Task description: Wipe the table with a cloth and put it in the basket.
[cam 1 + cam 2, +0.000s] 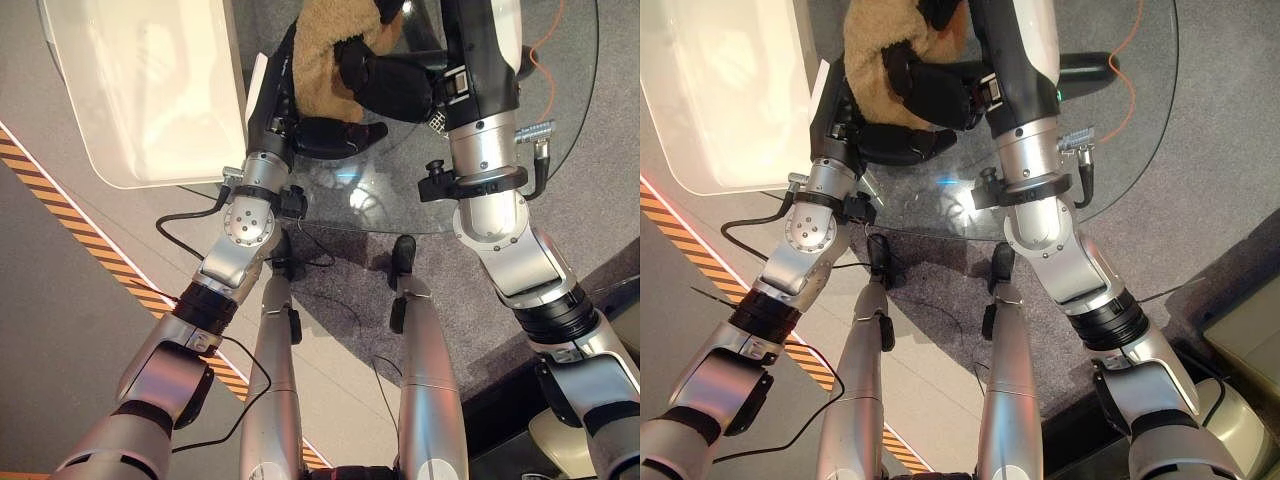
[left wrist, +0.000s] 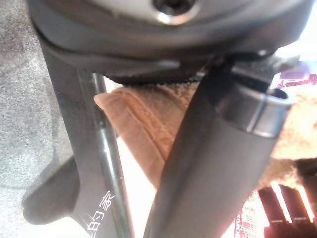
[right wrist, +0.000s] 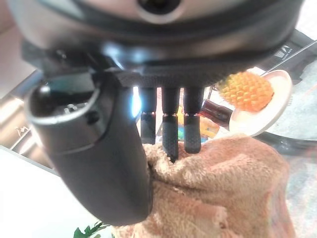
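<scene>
A tan fluffy cloth (image 1: 320, 60) is bunched up over the far part of the round glass table (image 1: 400, 205). My right hand (image 1: 395, 85) is on top of the cloth, which bulges around it. In the right wrist view its fingertips (image 3: 169, 141) dig into the cloth (image 3: 213, 188) opposite the thumb. My left hand (image 1: 335, 138) is held above the glass at the cloth's near edge, fingers stretched out. In the left wrist view its thumb (image 2: 213, 163) reaches straight across a folded corner of the cloth (image 2: 143, 124). The white basket (image 1: 150, 90) stands on the left part of the table.
The glass table's near rim (image 1: 970, 232) runs just beyond my forearms. A yellow-and-black striped line (image 1: 60, 210) crosses the floor at the left. Beyond the cloth, the right wrist view shows a plate (image 3: 277, 111) holding an orange knobbly thing (image 3: 246, 91).
</scene>
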